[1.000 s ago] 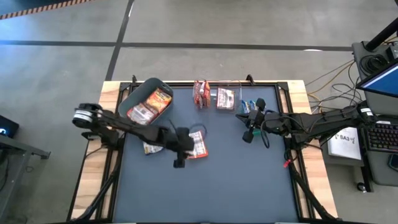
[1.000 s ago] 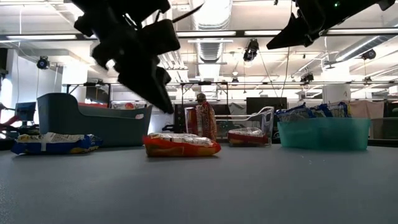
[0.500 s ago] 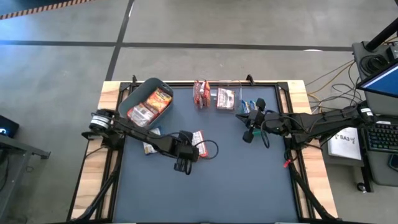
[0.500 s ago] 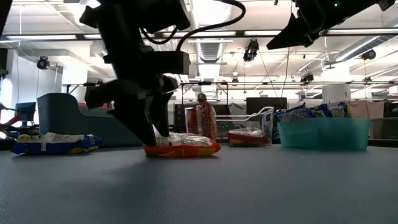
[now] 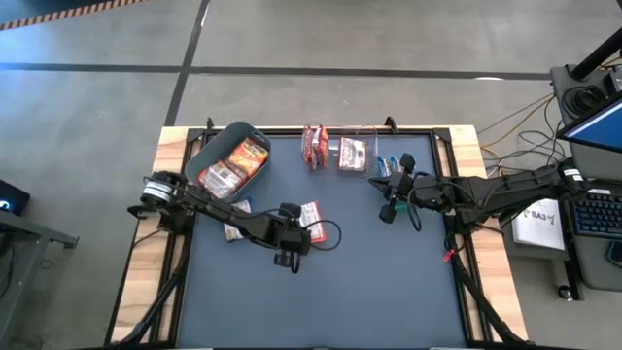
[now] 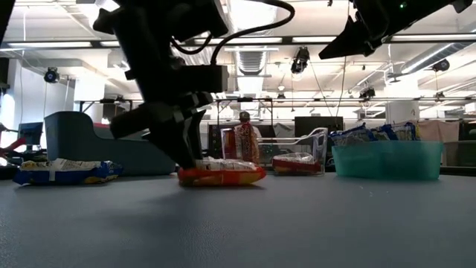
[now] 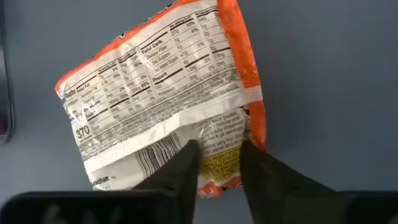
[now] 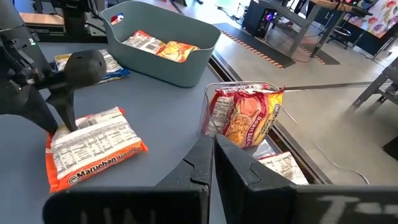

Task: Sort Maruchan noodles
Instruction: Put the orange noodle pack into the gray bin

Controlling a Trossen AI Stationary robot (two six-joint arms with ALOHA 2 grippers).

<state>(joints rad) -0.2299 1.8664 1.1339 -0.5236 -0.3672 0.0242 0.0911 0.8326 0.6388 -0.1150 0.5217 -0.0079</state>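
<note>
An orange-red Maruchan noodle packet (image 5: 311,215) lies flat on the grey table, label side up (image 7: 155,93). My left gripper (image 7: 221,169) has come down on its near-left end (image 6: 192,160) and is closing on it. A blue-and-white packet (image 6: 63,171) lies flat to its left. More packets fill the grey bin (image 5: 209,146), the clear bin (image 8: 208,93) and the green bin (image 6: 387,160). My right gripper (image 8: 211,158) hangs shut and empty above the table, in front of the green bin (image 5: 391,206). My left gripper has the orange packet's short end (image 7: 219,163) between its two still-open fingers, taking only a narrow stretch of the wrapper near one corner. The fingers (image 8: 62,115) slant steeply down onto it from the table's left. The packet lies flat on the table.
The three bins stand in a row along the far edge: grey at the left, clear in the middle, green at the right. The blue-and-white packet (image 5: 234,229) lies partly under my left arm. The table's near half is bare grey surface (image 5: 369,292).
My left gripper has come down from above the table onto the orange packet's end, tipping steeper as it went. Over the last half second it has stayed in place and begun closing its fingers on the wrapper. The packet still lies flat.
</note>
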